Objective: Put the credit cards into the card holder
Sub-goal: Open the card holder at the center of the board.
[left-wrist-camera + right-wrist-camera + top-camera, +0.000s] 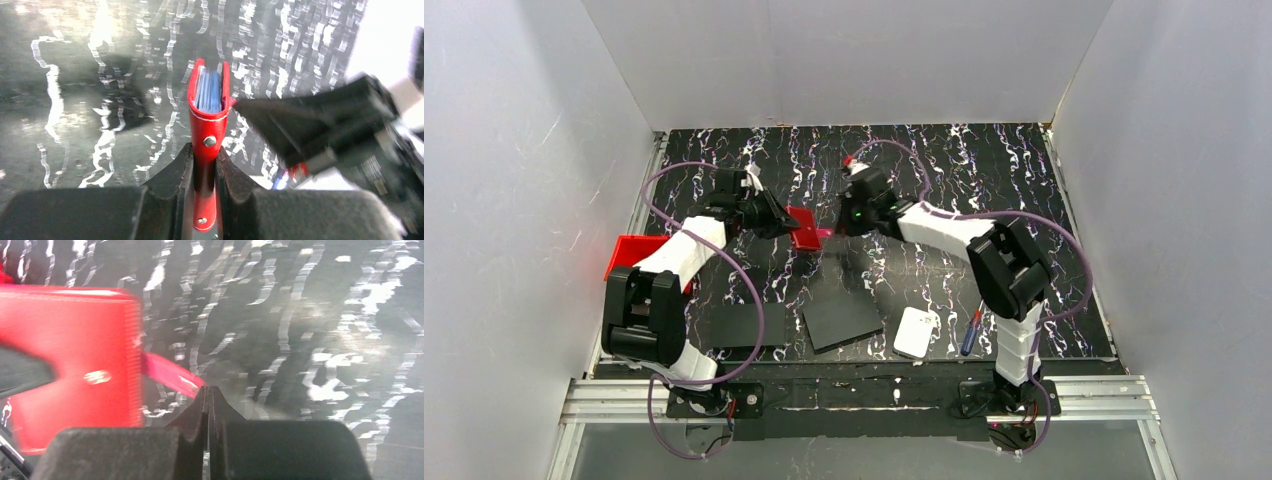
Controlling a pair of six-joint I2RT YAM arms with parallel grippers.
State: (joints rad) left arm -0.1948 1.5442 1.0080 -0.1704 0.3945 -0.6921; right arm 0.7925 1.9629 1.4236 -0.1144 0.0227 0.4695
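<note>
Left wrist view: left gripper (205, 157) clamped on a small bright red stitched card holder (209, 120)

It pinches the holder's near end. The open mouth points away, with pale blue credit cards (209, 92) tucked inside. Just right of that mouth the right gripper (207, 394) is clenched, tips meeting at the end of the holder's red flap (172, 375); whether they nip it is unclear.

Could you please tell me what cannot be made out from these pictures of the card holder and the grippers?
Left wrist view: how many credit cards sit in the card holder; their edges blur together.
Right wrist view: whether the shut right gripper pinches the holder's flap; blurred.
Top view: the cards; too small, behind the holder's wall.
</note>
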